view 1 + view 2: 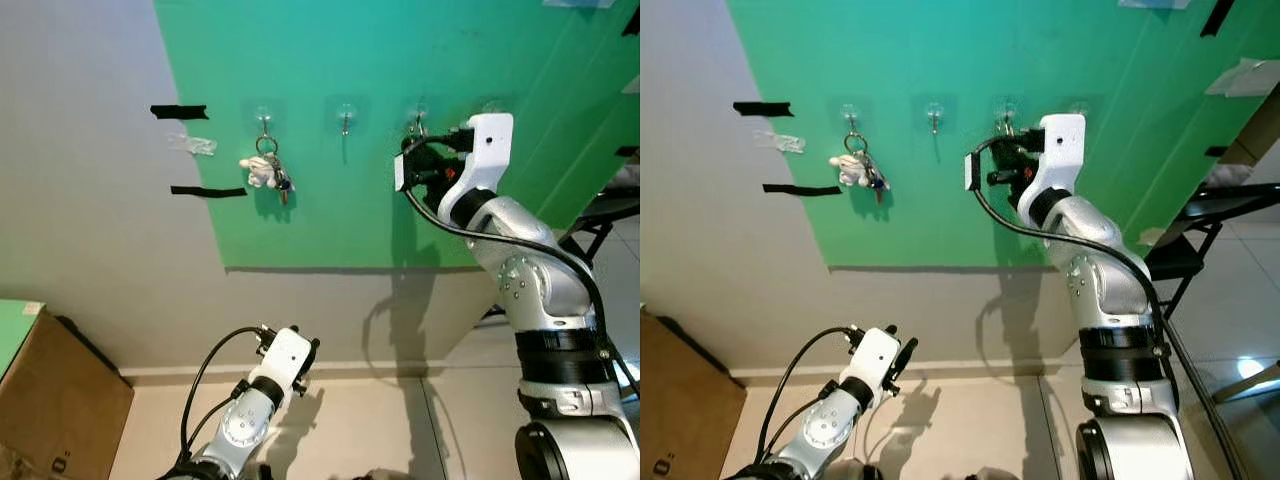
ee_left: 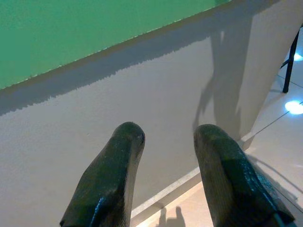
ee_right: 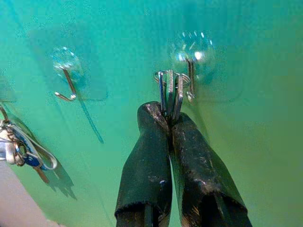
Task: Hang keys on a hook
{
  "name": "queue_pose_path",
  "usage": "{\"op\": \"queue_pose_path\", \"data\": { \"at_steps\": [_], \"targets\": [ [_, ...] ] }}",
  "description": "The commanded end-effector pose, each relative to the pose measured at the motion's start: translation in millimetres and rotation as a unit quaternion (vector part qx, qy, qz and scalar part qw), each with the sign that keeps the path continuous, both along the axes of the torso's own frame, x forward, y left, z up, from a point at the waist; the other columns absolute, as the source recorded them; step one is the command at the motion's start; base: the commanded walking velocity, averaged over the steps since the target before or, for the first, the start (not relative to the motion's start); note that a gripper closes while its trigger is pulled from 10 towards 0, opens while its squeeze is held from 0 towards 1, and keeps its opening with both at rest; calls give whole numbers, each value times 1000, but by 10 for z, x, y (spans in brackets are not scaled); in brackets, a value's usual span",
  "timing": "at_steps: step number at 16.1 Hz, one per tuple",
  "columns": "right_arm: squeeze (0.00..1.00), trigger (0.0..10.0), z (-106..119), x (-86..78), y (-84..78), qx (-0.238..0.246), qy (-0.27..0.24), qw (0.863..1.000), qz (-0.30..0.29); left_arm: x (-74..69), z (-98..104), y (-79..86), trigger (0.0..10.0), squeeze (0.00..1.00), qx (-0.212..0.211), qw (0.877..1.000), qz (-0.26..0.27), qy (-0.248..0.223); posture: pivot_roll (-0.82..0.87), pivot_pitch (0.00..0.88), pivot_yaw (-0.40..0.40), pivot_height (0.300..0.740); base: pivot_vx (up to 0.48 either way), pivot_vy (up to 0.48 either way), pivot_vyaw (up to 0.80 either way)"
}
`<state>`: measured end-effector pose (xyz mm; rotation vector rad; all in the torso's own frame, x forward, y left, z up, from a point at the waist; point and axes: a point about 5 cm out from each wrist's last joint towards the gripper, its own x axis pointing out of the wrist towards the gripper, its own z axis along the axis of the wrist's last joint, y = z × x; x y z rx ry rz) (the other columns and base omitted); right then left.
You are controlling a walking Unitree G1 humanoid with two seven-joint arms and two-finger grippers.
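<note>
Jaws: right gripper (image 3: 169,113) was pressed together on the keys (image 3: 170,92), pinching the blades from below; left gripper (image 2: 163,137) hung low by the baseboard, fingers apart, idle.
Nearer arm: the right, raised to the green board (image 1: 450,40); the left was well apart from it.
Keys: flat blades stood out past the fingertips, long axis in line with the fingers, ring end leading toward the board.
Target hook (image 3: 190,78): just beside the ring, on its side away from the other hooks, prong turned up; whether the ring had caught it I could not tell.
Middle hook (image 3: 66,87): bare.
Farthest hook (image 1: 265,125): carried another key bunch (image 1: 268,172) with a white charm.
</note>
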<state>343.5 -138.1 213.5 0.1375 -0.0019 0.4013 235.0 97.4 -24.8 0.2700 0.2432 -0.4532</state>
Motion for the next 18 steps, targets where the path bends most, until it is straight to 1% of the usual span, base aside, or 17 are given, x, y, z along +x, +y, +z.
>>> {"op": "queue_pose_path", "data": {
  "at_steps": [1, 2, 5, 6, 9, 14, 18],
  "targets": [
    [0, 0, 68, -30, -39, -12, -23, 1000, -6, -21, -16, -28, 10000, 0, 4, 1000, -12, 4, -138, 45, -60, 722, 0, 0, 0],
    [0, 0, 107, -30, -53, -17, -34, 999, -10, -22, -16, -27, 10000, 0, 4, 1000, -13, 5, -139, 46, -58, 722, 0, 0, 0],
    [0, 0, 149, -25, -92, -22, -46, 999, -20, -21, -16, -25, 10000, 0, 4, 1000, -14, 5, -140, 47, -55, 722, 0, 0, 0],
    [0, 0, 152, -26, -146, -24, -46, 998, -31, -21, -17, -24, 10000, 0, 4, 1000, -14, 6, -140, 47, -55, 722, 0, 0, 0],
    [0, 0, 84, -48, -206, -28, -36, 998, -40, -22, -19, -24, 10000, 0, 4, 1000, -14, 7, -140, 47, -55, 722, 0, 0, 0],
    [0, 0, 7, -69, -215, -29, -20, 999, -38, -12, -13, -27, 10000, 0, 4, 1000, -17, 7, -147, 54, -51, 722, 0, 0, 0],
    [0, 0, 20, -46, -180, -30, -22, 999, -28, 0, -6, -39, 10000, 0, 4, 1000, -16, 6, -142, 54, -57, 722, 0, 0, 0]
  ]
}}
